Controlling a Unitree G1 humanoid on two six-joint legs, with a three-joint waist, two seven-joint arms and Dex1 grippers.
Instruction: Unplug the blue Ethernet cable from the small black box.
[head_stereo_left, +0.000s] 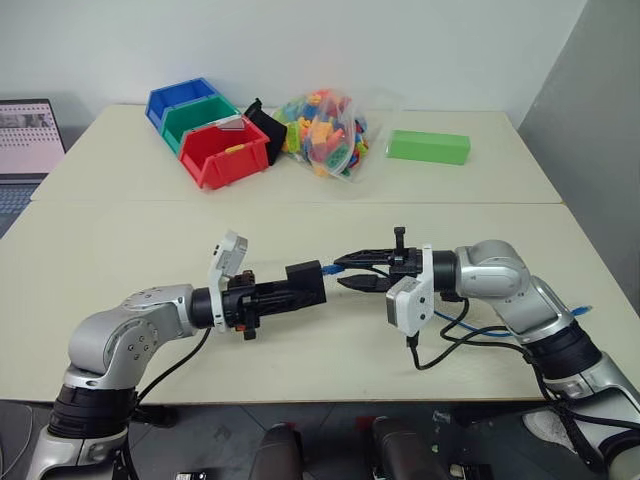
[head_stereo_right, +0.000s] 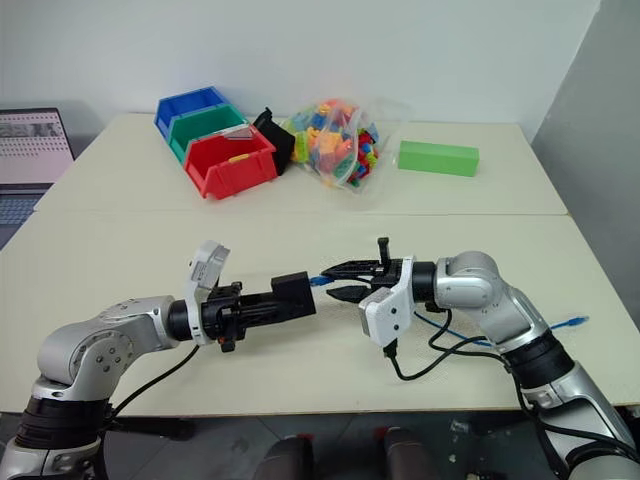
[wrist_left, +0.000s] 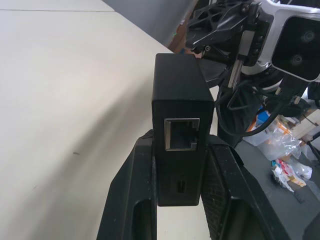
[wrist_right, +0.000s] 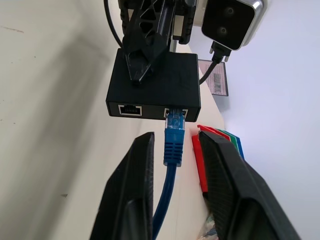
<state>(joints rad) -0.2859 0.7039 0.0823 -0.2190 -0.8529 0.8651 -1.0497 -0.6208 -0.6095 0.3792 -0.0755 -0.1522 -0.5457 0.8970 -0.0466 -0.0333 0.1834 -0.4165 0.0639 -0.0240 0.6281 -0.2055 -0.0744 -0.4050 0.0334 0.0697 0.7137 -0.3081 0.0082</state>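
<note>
The left gripper (head_stereo_left: 285, 291) is clenched on the small black box (head_stereo_left: 305, 282), holding it in the air above the front half of the desk (head_stereo_left: 120, 250), roughly midway between its left and right edges; in the left wrist view the two black fingers (wrist_left: 132, 190) press the box (wrist_left: 181, 125) from either side, with an empty port facing the camera. The blue Ethernet cable (wrist_right: 173, 142) is plugged into the box (wrist_right: 155, 87) — its blue plug sits in one port, beside a second empty port. The right gripper (head_stereo_left: 362, 272) points toward the box from the opposite side; its jaws stand apart to either side of the cable plug, released, with gaps visible between the fingers (wrist_right: 132, 190) and the blue boot. The cable trails back under the right arm, and its far plug tip (head_stereo_right: 578, 321) lies on the desk near the front right edge. Toward the back edge of the desk stand a blue bin (head_stereo_left: 180, 100), a green bin (head_stereo_left: 200, 117) and a red bin (head_stereo_left: 225, 150), a clear bag of coloured blocks (head_stereo_left: 325, 130) just beside them — and a long green block (head_stereo_left: 428, 147) further right. A laptop screen (head_stereo_left: 28, 135) shows off the back left corner.
</note>
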